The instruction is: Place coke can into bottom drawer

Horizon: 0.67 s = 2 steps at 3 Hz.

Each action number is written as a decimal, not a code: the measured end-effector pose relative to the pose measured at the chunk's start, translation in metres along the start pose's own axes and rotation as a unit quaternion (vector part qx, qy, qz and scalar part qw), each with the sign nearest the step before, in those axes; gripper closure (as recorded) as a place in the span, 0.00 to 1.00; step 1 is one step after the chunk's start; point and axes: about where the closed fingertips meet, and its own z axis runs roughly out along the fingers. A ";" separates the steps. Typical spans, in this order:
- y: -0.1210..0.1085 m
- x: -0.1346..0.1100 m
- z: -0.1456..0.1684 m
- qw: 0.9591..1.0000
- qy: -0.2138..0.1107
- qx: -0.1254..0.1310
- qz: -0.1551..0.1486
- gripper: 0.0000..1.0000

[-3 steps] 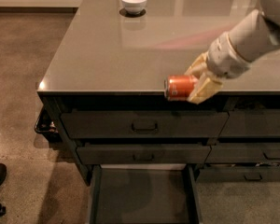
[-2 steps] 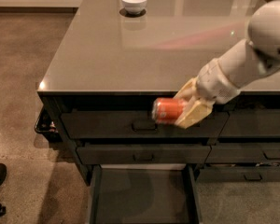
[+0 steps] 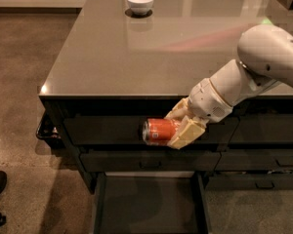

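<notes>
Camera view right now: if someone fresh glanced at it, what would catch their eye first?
The red-orange coke can, held sideways in the tool, which hangs in front of the upper drawer fronts, just off the front edge of the counter. Directly below it, the bottom drawer stands pulled open. A white bowl sits at the counter's far edge.

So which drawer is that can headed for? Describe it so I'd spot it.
Find the big grey counter and look down its left stack of drawers. Under the claw, which grips the coke can sideways before the top drawer, sits the bottom drawer: the only one pulled open, showing its flat floor.
</notes>
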 end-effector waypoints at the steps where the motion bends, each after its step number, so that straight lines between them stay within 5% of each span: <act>1: 0.002 0.016 0.023 1.000 -0.003 0.010 0.003 1.00; 2: 0.023 0.071 0.102 0.999 0.010 0.032 0.032 1.00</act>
